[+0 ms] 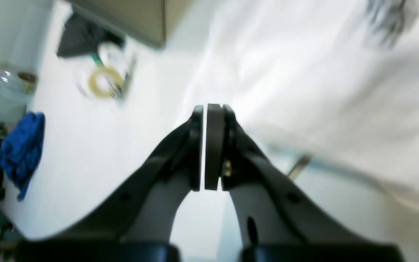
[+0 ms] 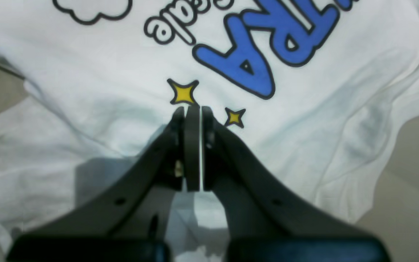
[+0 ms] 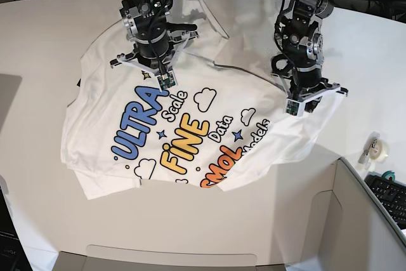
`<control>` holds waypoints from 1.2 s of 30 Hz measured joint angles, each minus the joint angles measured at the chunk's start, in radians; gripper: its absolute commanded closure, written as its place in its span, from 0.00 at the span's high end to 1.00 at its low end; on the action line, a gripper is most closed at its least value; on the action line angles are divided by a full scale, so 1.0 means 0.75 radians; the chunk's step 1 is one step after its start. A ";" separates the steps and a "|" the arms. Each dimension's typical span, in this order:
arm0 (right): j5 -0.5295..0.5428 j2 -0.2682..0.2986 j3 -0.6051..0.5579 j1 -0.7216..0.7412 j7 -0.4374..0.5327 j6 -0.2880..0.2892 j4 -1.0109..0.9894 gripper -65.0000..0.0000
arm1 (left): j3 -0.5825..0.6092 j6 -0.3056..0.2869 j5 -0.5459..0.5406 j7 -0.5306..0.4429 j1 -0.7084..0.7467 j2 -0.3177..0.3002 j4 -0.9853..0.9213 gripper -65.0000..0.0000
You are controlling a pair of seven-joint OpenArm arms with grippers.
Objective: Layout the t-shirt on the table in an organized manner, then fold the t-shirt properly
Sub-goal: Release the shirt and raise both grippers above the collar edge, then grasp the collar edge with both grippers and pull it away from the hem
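The t-shirt [image 3: 171, 125] lies print-up on the white table [image 3: 38, 30], rumpled, its sleeves and edges creased. The right hand [image 2: 192, 109] hangs over the fabric beside a yellow star [image 2: 183, 92] near the blue "ULTRA" lettering [image 2: 267, 47], its pads pressed together with nothing between them. The left hand [image 1: 209, 109] is likewise closed and empty, over the shirt's edge, the view blurred. A tape roll [image 1: 104, 82] sits farther off on the table.
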 measured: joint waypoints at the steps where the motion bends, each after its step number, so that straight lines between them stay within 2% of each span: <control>1: 0.000 -0.001 0.005 -0.011 -0.001 -0.001 0.000 0.00 | -0.011 0.003 -0.015 -0.037 0.002 0.000 -0.039 0.00; 5: -0.001 -0.007 0.007 -0.078 0.000 -0.004 0.000 0.00 | -0.123 -0.002 -0.144 -0.180 -0.011 -0.022 -0.208 0.00; 8: -0.001 -0.007 0.005 -0.129 -0.002 -0.004 0.000 0.00 | -0.151 -0.007 -0.260 -0.196 -0.085 -0.098 -0.341 0.00; 11: 0.000 0.002 0.005 -0.154 -0.005 -0.004 0.000 0.00 | -0.163 0.005 -0.320 -0.224 -0.176 -0.135 -0.422 0.00; 16: -0.003 0.084 0.014 -0.160 -0.001 -0.004 -0.008 0.00 | -0.162 -0.007 -0.343 -0.233 -0.197 -0.152 -0.454 0.00; 20: 0.003 0.125 0.128 -0.157 0.001 -0.004 -0.019 0.00 | -0.162 -0.006 -0.343 -0.211 -0.172 -0.153 -0.453 0.00; 23: 0.005 0.169 0.194 -0.153 0.006 -0.004 -0.019 0.00 | -0.163 -0.005 -0.347 -0.225 -0.125 -0.152 -0.396 0.00; 26: -0.001 0.212 0.217 -0.155 0.006 -0.004 -0.019 0.00 | -0.229 -0.004 -0.352 -0.197 -0.051 -0.143 -0.242 0.00; 31: 0.010 0.231 0.250 -0.154 0.010 -0.002 -0.021 0.00 | -0.260 -0.001 -0.344 -0.208 0.017 -0.146 -0.008 0.00; 36: 0.000 0.364 0.351 -0.157 -0.001 0.002 -0.025 0.00 | -0.253 -0.001 -0.349 -0.111 0.078 -0.126 0.041 0.00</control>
